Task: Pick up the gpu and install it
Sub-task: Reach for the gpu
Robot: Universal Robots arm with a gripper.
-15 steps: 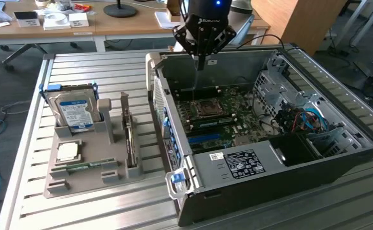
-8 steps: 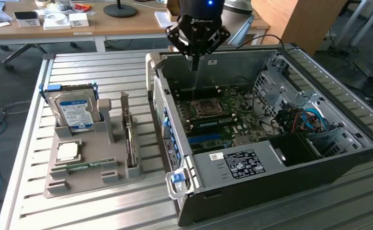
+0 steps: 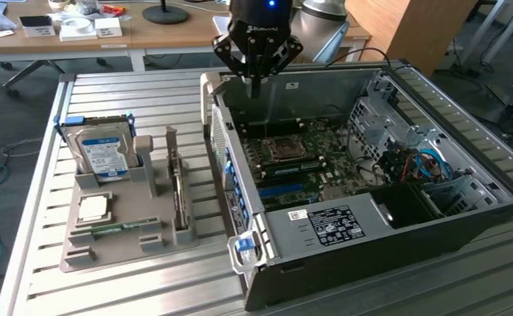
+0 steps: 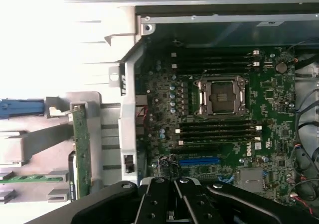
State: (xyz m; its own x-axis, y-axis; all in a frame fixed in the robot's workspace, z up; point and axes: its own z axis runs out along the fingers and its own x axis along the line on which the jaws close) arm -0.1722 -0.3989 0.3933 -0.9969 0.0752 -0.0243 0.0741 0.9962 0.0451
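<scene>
as gripper [image 3: 254,89] overhangs case [image 3: 388,260], gpu [image 3: 179,191] stands

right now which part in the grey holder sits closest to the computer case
The graphics card, standing on edge in the holder slot nearest the case. The hard drive, processor and memory stick sit farther to the exterior view's left.

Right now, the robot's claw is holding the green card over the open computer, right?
No, the gripper is shut on nothing over the open computer. The exterior view shows the gpu standing in the grey holder beside it.
</scene>
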